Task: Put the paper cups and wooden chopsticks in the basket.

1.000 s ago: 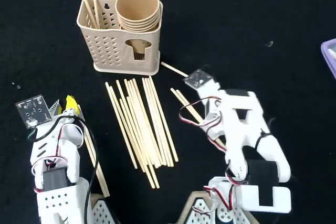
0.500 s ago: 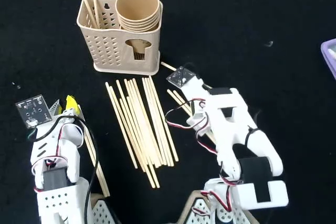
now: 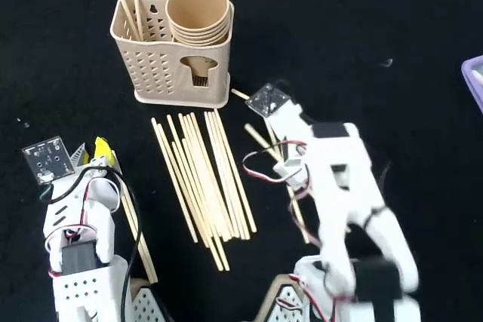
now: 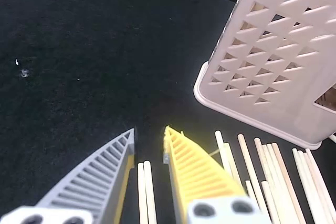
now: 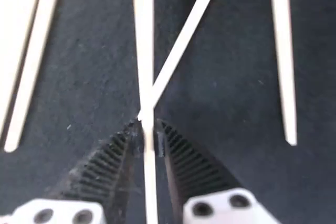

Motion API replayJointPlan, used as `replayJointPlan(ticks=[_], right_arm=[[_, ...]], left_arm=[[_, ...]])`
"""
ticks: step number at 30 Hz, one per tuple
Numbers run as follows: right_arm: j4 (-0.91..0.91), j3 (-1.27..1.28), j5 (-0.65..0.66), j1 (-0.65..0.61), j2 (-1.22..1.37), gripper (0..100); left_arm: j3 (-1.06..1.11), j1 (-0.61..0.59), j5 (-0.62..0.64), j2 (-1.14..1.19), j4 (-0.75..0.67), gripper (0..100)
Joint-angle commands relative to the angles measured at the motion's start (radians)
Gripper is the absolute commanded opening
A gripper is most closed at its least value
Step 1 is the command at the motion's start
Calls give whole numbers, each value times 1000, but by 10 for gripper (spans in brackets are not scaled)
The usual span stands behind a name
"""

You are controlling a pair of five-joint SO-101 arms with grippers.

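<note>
Stacked brown paper cups (image 3: 198, 9) sit in the beige perforated plastic basket (image 3: 162, 73); most pale wooden chopsticks (image 3: 204, 179) lie loose. The right gripper (image 5: 148, 125) seemingly pinches one; the left gripper (image 4: 149, 131) is slightly parted, empty.

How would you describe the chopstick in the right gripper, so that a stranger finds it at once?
Start at the basket holding the cups; a big pile of chopsticks lies in front of it. On the right arm's side of that pile lie a few loose sticks. The chopstick meant is pinched in the right gripper, and another stick crosses it.
</note>
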Motion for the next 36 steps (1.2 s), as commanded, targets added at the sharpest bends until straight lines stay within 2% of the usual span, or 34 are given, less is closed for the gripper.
replayJointPlan(ticks=[1, 7, 12, 16, 19, 24, 36], right_arm=[[129, -13, -12, -5, -294, 10], [152, 35, -92, -91, -486, 10], [-95, 228, -92, -92, -361, 11], [-219, 216, -95, -68, -159, 11], [-212, 97, -97, -15, 1, 15], [-110, -64, -94, 11, 208, 114], [-138, -151, -97, -28, 367, 65]], left_arm=[[18, 7, 0, -14, -5, 102], [18, 7, 0, -14, -2, 102], [18, 7, 0, -14, 0, 102], [18, 7, 0, -14, 2, 102], [18, 7, 0, -14, 2, 102], [18, 7, 0, -14, 2, 102], [18, 7, 0, -14, 0, 102]])
